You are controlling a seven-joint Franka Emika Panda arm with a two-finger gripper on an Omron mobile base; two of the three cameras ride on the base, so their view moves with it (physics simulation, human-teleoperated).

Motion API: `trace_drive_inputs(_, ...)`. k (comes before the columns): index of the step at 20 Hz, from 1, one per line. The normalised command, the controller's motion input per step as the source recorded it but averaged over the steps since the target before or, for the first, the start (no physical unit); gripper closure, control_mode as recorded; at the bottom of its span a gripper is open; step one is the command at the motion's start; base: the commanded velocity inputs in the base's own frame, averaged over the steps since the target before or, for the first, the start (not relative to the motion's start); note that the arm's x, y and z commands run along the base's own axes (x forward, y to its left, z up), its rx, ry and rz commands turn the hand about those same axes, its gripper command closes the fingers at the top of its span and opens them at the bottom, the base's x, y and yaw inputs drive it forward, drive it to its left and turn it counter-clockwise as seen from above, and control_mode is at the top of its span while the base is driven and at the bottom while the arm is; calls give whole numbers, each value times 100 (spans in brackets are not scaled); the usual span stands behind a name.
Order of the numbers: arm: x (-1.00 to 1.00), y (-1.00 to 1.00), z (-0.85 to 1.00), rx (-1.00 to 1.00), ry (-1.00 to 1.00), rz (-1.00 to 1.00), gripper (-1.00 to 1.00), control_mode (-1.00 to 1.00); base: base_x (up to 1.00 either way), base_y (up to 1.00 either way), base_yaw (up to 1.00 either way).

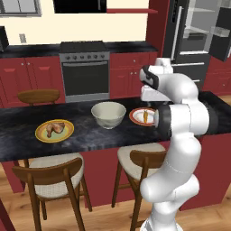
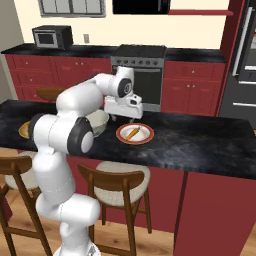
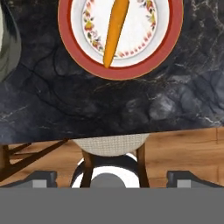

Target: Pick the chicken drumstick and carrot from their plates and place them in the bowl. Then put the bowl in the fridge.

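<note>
- The jaws [image 3: 112, 179] are seen spread wide with nothing held; two dark finger tips [image 3: 40, 178] sit far apart at the bottom of the hand view.
- The jaws are held above the near edge of the dark marble bench [image 1: 85, 135], short of the red-rimmed plate [image 3: 170, 39]; no contact with it is seen.
- The carrot [image 3: 115, 30] is laid on that white, red-rimmed plate, narrow tip pointed toward the hand camera; it is also seen in the right base view [image 2: 132, 133] and partly behind the arm in the left base view [image 1: 145, 116].
- The chicken drumstick [image 1: 55, 128] is laid on the yellow-rimmed plate [image 1: 43, 136], toward the left end of the bench, well apart from the carrot.
- The bowl [image 1: 108, 114] is stood upright on the bench between the two plates, just beside the red-rimmed one; nothing is seen inside it. In the right base view it is mostly hidden behind the arm [image 2: 99, 122].
- The fridge [image 1: 198, 31] is seen at the back right with a door swung open, pale shelves shown.
- A steel oven [image 1: 85, 72] is set in the red cabinets behind the bench.
- Two wooden stools [image 1: 54, 176] with pale seats are tucked at the near side of the bench; one seat [image 3: 110, 144] is seen below the bench edge in the hand view.
</note>
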Motion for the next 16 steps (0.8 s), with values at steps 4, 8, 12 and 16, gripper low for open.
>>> trace_drive_inputs(4, 37, 0, -47, 0, -7, -8, -100, -100, 0, 0, 0)
trace_drive_inputs(8, 35, 1, -52, 0, -13, -11, -100, -100, 0, 0, 0)
trace_drive_inputs(12, 36, 0, -49, 0, -19, -12, -100, -100, 0, 0, 0)
trace_drive_inputs(16, 44, 0, -45, 0, -11, -13, -100, -100, 0, 0, 0)
